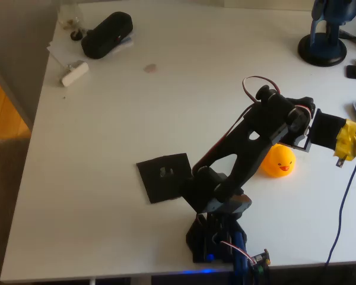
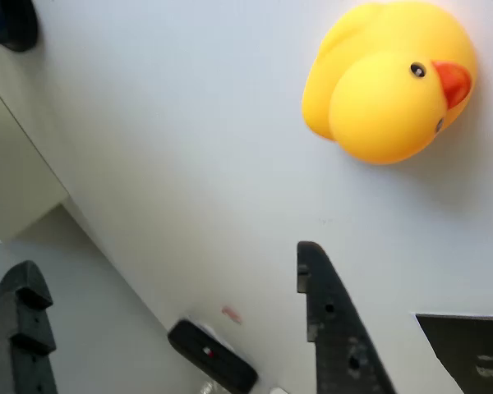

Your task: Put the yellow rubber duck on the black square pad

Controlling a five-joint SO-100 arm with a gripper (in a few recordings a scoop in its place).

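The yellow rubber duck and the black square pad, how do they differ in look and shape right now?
The yellow rubber duck is bright yellow with an orange beak; the black square pad is matte black with a faint grey mark. The duck is rounded and stands up from the table; the pad is a thin flat square. In the overhead view the duck lies right of the arm, the pad left of it. Both rest on the white table, untouched by the open gripper.

Duck (image 2: 390, 82): smooth yellow rubber or plastic, slight sheen, orange beak equally smooth. Pad (image 1: 164, 176): thin, flat, matt black sheet (grey mark at centre). Table (image 1: 184, 89): smooth matt white top. Gripper (image 2: 172, 320): matt black plastic fingers, stepped edges; yellow tape (image 1: 347, 138) wrapped behind it, slightly glossy. Case (image 1: 107, 34): matt black.
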